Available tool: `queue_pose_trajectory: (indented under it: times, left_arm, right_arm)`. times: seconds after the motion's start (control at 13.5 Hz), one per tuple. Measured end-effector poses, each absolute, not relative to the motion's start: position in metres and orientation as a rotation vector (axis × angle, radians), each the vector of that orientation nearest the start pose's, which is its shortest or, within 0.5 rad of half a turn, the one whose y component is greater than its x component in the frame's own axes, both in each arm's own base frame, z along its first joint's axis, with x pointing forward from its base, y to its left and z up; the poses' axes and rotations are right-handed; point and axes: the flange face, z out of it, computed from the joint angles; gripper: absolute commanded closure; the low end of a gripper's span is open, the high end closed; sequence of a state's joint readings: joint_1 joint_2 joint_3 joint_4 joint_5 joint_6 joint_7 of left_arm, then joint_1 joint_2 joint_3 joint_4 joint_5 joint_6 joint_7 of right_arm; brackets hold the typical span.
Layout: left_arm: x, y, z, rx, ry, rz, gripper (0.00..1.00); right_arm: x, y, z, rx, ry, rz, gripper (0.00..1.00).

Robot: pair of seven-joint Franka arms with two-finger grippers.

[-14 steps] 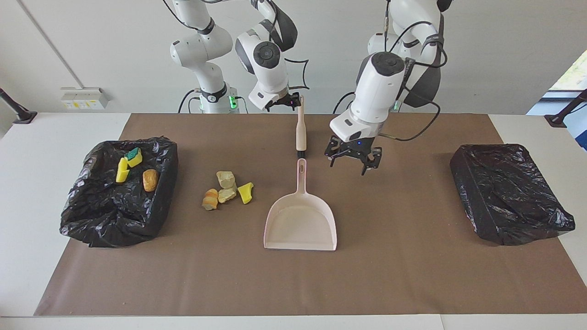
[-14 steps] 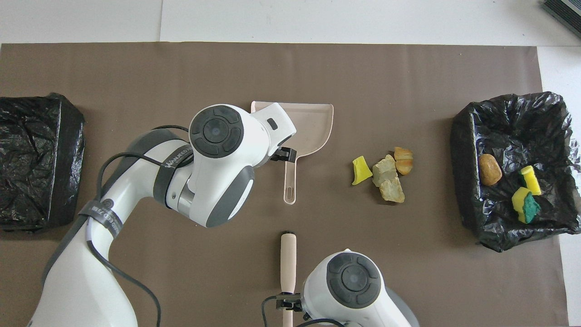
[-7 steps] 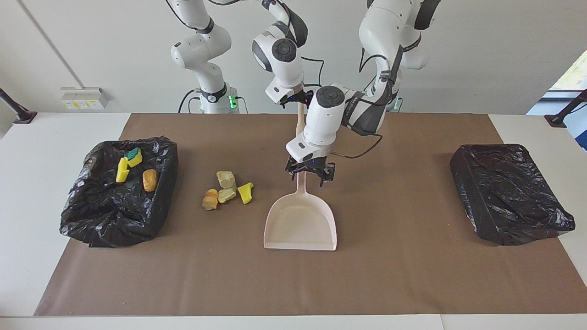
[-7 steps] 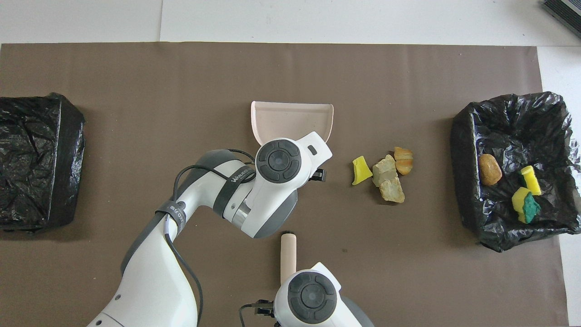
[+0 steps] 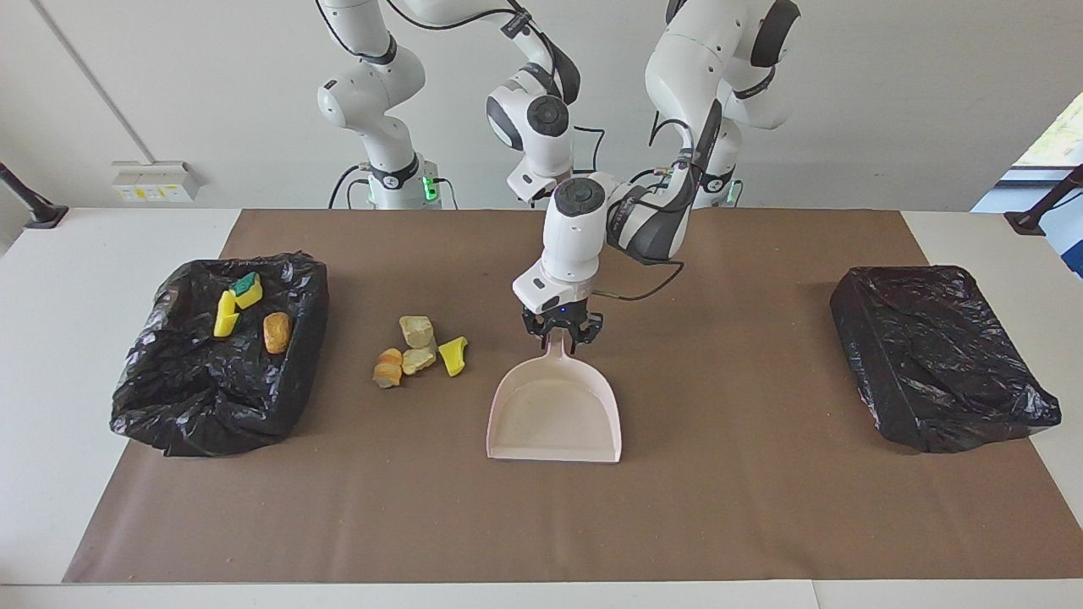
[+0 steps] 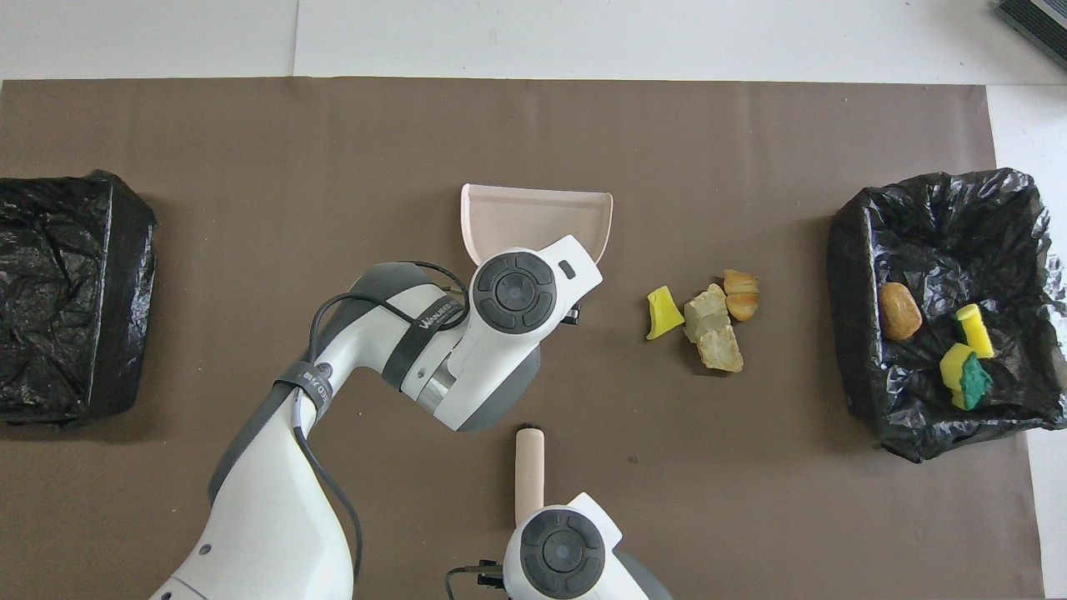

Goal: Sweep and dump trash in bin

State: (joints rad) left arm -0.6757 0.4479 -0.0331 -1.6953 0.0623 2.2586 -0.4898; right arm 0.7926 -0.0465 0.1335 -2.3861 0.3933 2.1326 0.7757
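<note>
The pale pink dustpan (image 5: 554, 414) lies flat mid-mat, its handle pointing to the robots; it also shows in the overhead view (image 6: 533, 217). My left gripper (image 5: 561, 337) is low at the handle, with a finger on each side of it. A pile of loose trash (image 5: 415, 351), tan and orange chunks and a yellow sponge piece, lies beside the dustpan toward the right arm's end, also seen from overhead (image 6: 708, 321). My right gripper (image 6: 504, 577) is open at the beige brush handle (image 6: 529, 475) over the mat's near edge.
A black-bag-lined bin (image 5: 211, 414) at the right arm's end holds a green-topped sponge, a yellow piece and a brown chunk. A second black-bagged bin (image 5: 939, 355) stands at the left arm's end. Brown paper covers the table.
My left gripper swung from beside the dustpan handle to over it, then came down around it. My right arm came down to the brush handle. The dustpan and trash stayed put.
</note>
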Motion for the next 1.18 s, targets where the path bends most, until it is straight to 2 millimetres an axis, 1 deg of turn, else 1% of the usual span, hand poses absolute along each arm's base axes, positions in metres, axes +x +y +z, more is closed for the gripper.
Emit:
queue_pose_trajectory:
  times: [0.07, 0.22, 0.44, 0.52, 0.67, 0.74, 0.81, 0.89, 1.11, 1.18]
  left_arm:
    - [0.518, -0.438, 0.348, -3.139, 0.403, -0.186, 0.99]
    - [0.518, -0.438, 0.353, -3.119, 0.422, -0.203, 1.0]
    - [0.521, -0.434, 0.372, -3.079, 0.463, -0.273, 1.0]
    - [0.522, -0.43, 0.379, -3.064, 0.498, -0.279, 1.0]
    - [0.521, -0.418, 0.392, -2.99, 0.686, -0.221, 1.0]
    - [0.521, -0.41, 0.398, -2.948, 0.778, -0.181, 1.0]
    - [0.522, -0.402, 0.403, -2.906, 0.875, -0.142, 1.0]
    - [0.523, -0.395, 0.404, -2.861, 0.98, -0.109, 1.0]
    - [0.534, -0.373, 0.4, -2.73, 1.299, -0.032, 1.0]
    - [0.536, -0.367, 0.397, -2.706, 1.365, -0.005, 1.0]
  right_arm:
    - [0.268, 0.384, 0.324, -3.041, 0.147, 0.557, 1.0]
    - [0.268, 0.383, 0.324, -3.041, 0.163, 0.558, 1.0]
    - [0.269, 0.384, 0.325, -3.039, 0.19, 0.554, 1.0]
    - [0.27, 0.384, 0.327, -3.037, 0.191, 0.551, 1.0]
    - [0.273, 0.379, 0.334, -3.04, 0.193, 0.581, 1.0]
    - [0.279, 0.372, 0.341, -3.045, 0.179, 0.612, 1.0]
    - [0.287, 0.358, 0.352, -3.046, 0.151, 0.639, 1.0]
    - [0.297, 0.341, 0.363, -3.05, 0.12, 0.66, 1.0]
    - [0.319, 0.289, 0.392, -3.077, 0.054, 0.689, 1.0]
    - [0.324, 0.273, 0.4, -3.085, 0.038, 0.697, 1.0]
